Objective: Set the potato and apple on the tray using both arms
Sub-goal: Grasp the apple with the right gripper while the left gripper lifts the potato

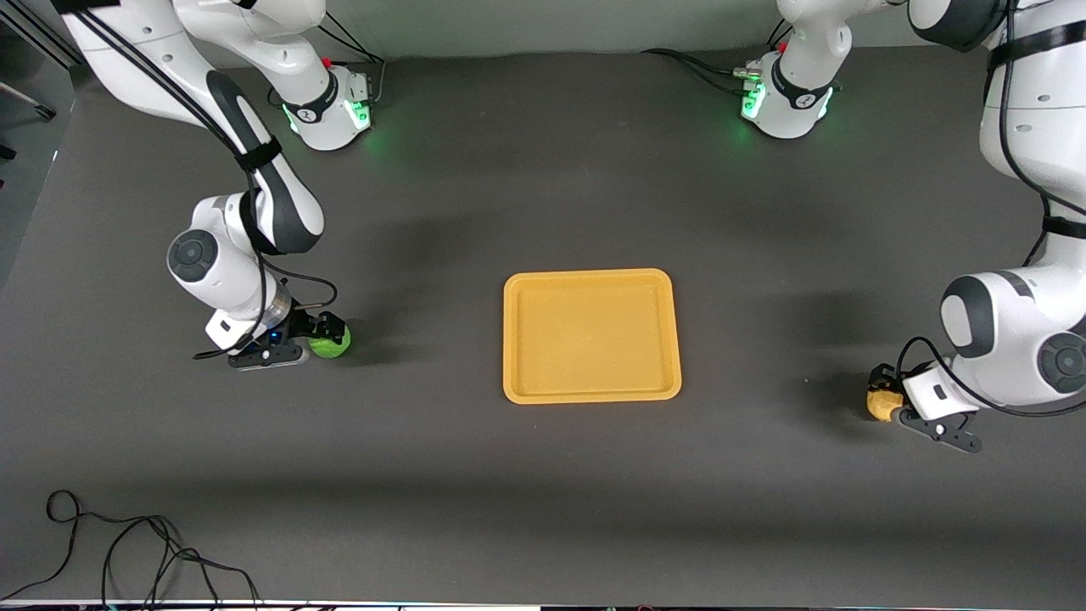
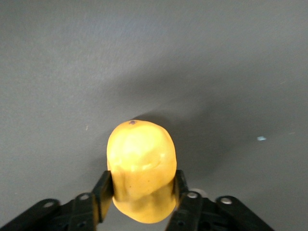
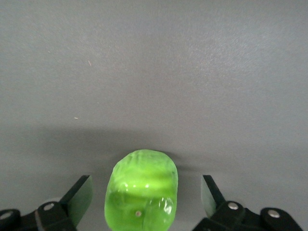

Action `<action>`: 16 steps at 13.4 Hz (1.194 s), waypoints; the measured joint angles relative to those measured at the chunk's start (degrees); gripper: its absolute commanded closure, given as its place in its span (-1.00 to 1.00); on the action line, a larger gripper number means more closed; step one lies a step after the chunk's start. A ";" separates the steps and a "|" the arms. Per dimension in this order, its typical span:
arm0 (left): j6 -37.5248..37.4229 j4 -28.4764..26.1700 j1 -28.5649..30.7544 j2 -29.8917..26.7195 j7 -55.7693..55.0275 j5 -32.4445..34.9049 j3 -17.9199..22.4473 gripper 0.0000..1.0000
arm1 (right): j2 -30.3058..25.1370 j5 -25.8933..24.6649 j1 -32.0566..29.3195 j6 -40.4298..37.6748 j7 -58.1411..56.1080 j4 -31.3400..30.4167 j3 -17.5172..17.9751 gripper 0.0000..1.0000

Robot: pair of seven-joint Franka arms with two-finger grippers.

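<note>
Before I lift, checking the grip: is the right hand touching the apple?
Apart. The right wrist view shows dark table between the apple and both fingers of the right hand.

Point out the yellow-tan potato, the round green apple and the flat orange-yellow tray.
yellow-tan potato (image 2: 141, 168), left wrist view, middle of skin
round green apple (image 3: 142, 187), right wrist view, centre of body
flat orange-yellow tray (image 1: 591, 338), front view, bare floor

High front view; two close wrist views

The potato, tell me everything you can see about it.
The potato is a small oval yellow-tan lump, smooth and slightly glossy, with a dark speck at one end. The left gripper is shut on it, fingers pressing both sides, low at the dark table near the left arm's end, apart from the tray.
</note>
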 measured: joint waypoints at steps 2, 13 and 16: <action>-5.59 3.16 -0.67 -0.21 -5.09 -1.45 -1.89 0.65 | 1.96 0.02 0.00 2.91 0.01 -0.12 0.00 -1.00; -7.80 2.88 -17.39 -0.39 -53.66 -3.46 -15.36 0.63 | 0.41 0.05 0.00 -6.37 0.03 3.36 0.00 0.07; -5.60 1.40 -20.76 0.30 -57.38 -3.46 -15.26 0.61 | -6.68 0.07 -0.02 -25.66 0.03 12.65 -0.16 0.07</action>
